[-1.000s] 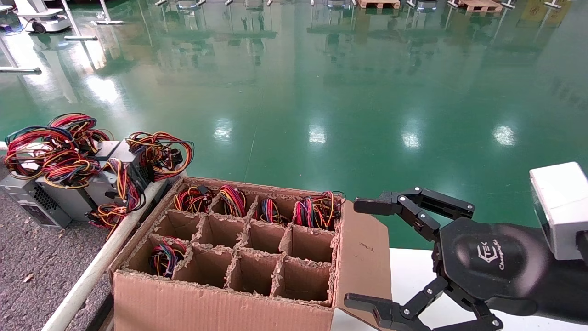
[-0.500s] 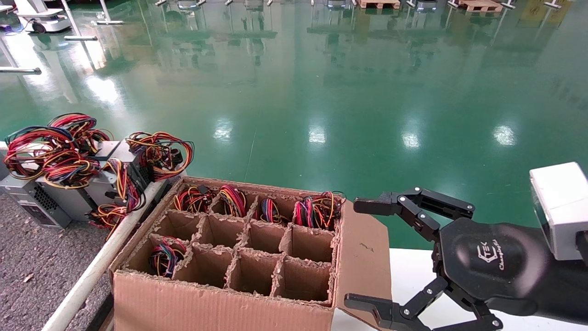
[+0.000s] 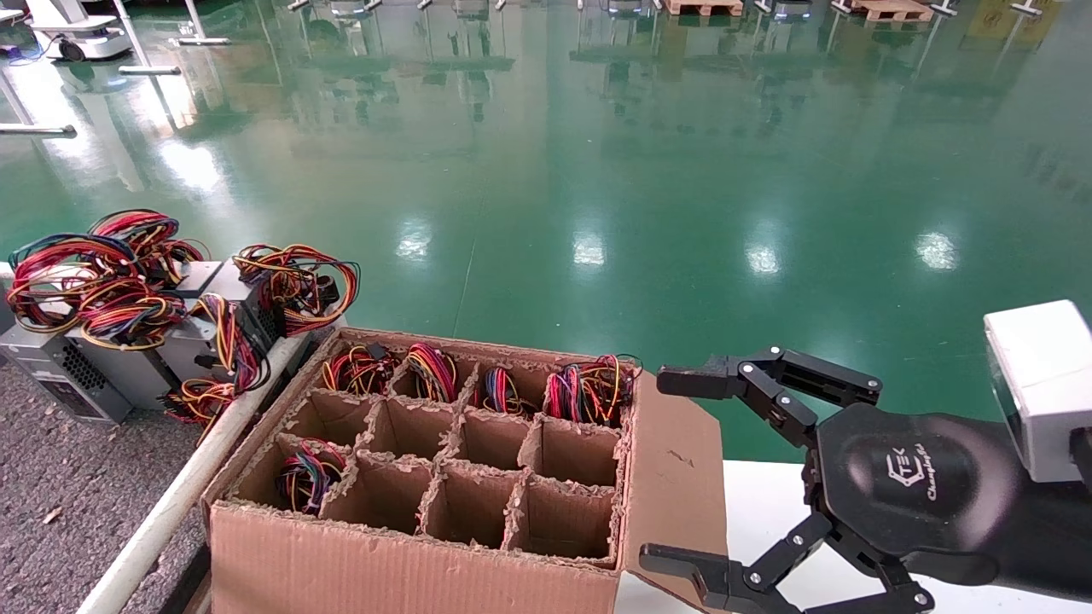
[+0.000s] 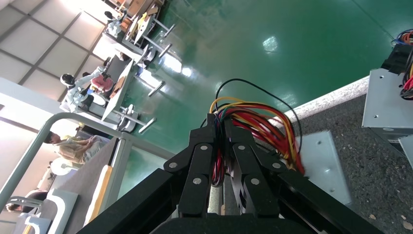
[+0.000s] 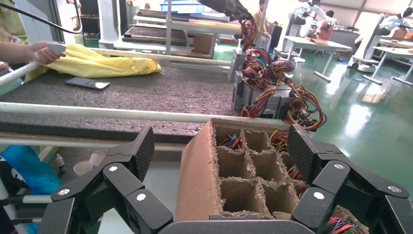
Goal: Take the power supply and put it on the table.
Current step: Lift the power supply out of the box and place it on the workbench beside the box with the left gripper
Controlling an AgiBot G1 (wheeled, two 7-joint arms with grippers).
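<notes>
- Power supply (image 4: 319,163): held by its wire bundle (image 4: 260,117) in left pincer (image 4: 220,127), fingers closed tight on red/yellow wires; metal box is seen just past the pincer, over the grey felt desk (image 4: 375,195). Whether it rests on the felt or hangs above it can't be told.
- Left pincer isn't seen in head view.
- Other power supplies (image 3: 111,358) are clustered on the desk's far left corner, wires looped on top, close to the white tube edge (image 3: 162,512).
- Cardboard box (image 3: 409,563) w/ divider cells is set just beside the tube edge; wire bundles are seen in 4 back-row cells and the front-left cell.
- Right pincer (image 3: 665,469) is held spread wide open, gripping nothing, just right of the box's flap, above a white surface (image 3: 759,512).
</notes>
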